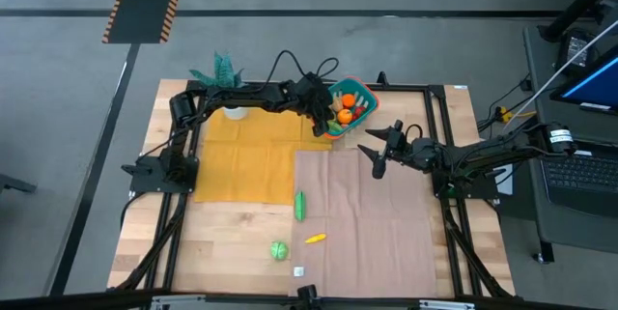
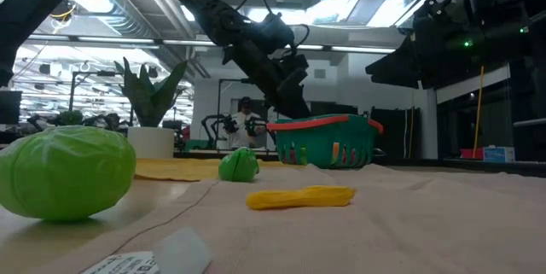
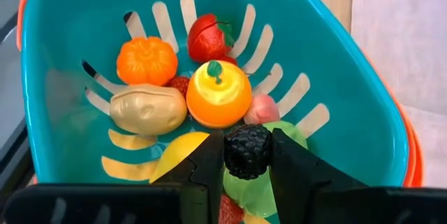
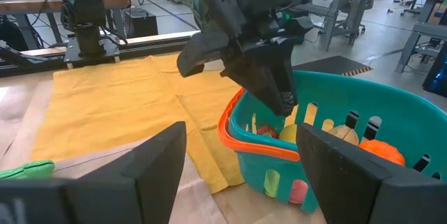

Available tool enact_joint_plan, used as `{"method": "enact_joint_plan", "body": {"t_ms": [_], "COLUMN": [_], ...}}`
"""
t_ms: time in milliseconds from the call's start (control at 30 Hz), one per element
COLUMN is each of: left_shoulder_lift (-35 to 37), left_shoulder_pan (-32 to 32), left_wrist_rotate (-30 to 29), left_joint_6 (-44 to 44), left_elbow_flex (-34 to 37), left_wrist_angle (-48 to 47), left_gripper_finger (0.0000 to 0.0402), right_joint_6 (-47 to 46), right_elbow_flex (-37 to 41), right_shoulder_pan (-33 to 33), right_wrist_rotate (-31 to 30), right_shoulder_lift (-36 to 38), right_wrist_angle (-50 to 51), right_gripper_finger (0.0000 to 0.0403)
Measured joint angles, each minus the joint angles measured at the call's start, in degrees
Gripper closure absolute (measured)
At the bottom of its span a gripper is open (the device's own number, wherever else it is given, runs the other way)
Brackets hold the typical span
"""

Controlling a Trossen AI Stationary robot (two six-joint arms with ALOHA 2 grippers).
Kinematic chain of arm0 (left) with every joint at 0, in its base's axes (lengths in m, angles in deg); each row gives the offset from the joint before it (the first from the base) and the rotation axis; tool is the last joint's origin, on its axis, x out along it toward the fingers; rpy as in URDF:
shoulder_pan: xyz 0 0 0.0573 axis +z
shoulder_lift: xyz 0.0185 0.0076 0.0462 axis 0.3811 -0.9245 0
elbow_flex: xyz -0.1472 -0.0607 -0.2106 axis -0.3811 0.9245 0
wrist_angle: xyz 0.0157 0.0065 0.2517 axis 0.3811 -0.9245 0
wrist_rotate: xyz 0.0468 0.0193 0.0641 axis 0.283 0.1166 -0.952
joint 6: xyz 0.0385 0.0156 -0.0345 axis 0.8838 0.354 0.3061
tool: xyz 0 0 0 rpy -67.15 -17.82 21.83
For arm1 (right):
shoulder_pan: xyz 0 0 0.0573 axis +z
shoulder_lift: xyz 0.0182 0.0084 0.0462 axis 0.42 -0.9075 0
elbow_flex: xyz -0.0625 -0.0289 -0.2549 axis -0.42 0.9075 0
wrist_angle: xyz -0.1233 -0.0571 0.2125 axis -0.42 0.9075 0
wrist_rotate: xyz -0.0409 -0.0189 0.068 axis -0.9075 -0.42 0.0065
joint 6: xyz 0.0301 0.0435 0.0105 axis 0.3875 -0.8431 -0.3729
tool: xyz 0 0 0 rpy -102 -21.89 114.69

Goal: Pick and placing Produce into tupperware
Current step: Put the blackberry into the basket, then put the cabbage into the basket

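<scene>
The teal tupperware with an orange-red rim stands at the table's far middle and holds several toy produce pieces: an orange, a potato, a small pumpkin and a red piece. My left gripper reaches down into its opening, shut on a black bumpy berry. My right gripper waits open to the right of the tupperware. A long green piece, a yellow piece and a round green piece lie on the table nearer the front. My left gripper pinches the black berry by its two opposite sides between its two fingers. The fingers slant down from the table's left side over the tupperware's rim. The berry is lifted, above the produce lying in the tupperware.
A yellow cloth covers the table's left middle and a beige cloth its right front. A teal plant in a white pot stands at the far left. A small white label lies at the front edge.
</scene>
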Motion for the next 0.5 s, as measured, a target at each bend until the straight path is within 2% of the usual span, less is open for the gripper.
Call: {"method": "enact_joint_plan", "body": {"t_ms": [333,500], "left_shoulder_lift": [0.0,0.1], "left_shoulder_pan": [0.0,0.0], "left_wrist_rotate": [0.0,0.0], "left_joint_6": [-0.2,0.0], "left_elbow_flex": [0.0,0.0], "left_wrist_angle": [0.1,0.1], "left_gripper_finger": [0.0246,0.0226], "right_joint_6": [0.0,0.0], "right_elbow_flex": [0.0,0.0], "right_shoulder_pan": [0.0,0.0], "right_wrist_rotate": [0.0,0.0], "right_shoulder_lift": [0.0,0.0], "right_wrist_angle": [0.0,0.0], "right_gripper_finger": [0.0131,0.0131]}}
